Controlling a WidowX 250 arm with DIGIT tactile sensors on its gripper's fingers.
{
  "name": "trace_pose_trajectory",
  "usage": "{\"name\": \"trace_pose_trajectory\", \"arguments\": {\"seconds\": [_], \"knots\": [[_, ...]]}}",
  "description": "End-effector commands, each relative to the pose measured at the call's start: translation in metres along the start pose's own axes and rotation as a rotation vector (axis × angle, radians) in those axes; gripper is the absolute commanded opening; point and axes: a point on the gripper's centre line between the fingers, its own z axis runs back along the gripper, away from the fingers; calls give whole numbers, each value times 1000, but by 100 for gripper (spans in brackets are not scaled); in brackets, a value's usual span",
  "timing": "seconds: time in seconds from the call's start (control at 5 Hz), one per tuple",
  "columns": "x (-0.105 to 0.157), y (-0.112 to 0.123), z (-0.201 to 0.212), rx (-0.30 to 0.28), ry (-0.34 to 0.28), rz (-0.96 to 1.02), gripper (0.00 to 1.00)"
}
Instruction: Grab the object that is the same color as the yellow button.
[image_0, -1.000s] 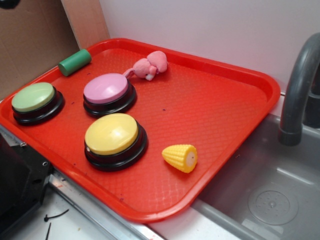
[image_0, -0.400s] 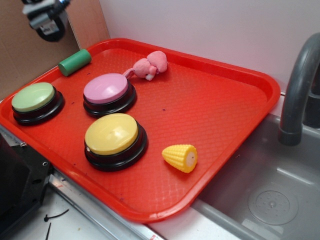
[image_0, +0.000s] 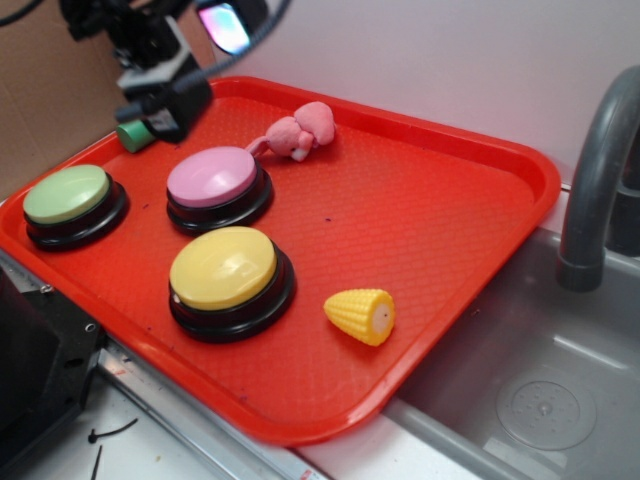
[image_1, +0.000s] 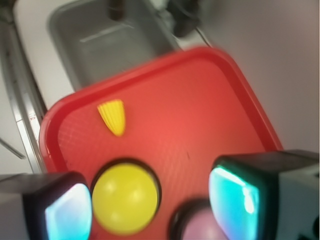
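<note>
The small yellow ridged plastic toy corn cob (image_0: 360, 315) is lying on its side on the red textured plastic tray (image_0: 430, 200), near the tray's front edge, its pale flat end facing the sink side. Just beside it, not touching, the large round yellow dome button on a black base (image_0: 227, 275) is sitting on the tray. Behind that button, the pink dome button (image_0: 215, 183) is resting, and the green dome button (image_0: 72, 200) is standing well apart toward the tray's left end. A small pink plush toy (image_0: 298, 131) is lying near the pink button. A green cylinder (image_0: 131, 135) is sitting at the tray's back left corner, partly hidden by the arm.

The black gripper (image_0: 165, 103) is hovering above that back left corner, far from the corn. In the wrist view the gripper (image_1: 150, 200) is showing its two fingers (image_1: 240, 192) spread wide apart with nothing between them, the yellow button and the corn visible through the gap.

Beside the tray a grey metal sink (image_0: 540, 380) and a dark grey faucet (image_0: 595, 180) are standing.
</note>
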Motion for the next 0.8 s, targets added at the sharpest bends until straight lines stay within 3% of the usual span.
{"name": "trace_pose_trajectory", "arguments": {"seconds": [0.0,0.2,0.6], "knots": [[24,-25,-31,-90,15,-232,100],[30,-38,-63,-48,76,-96,100],[34,-35,-102,13,184,101,100]]}}
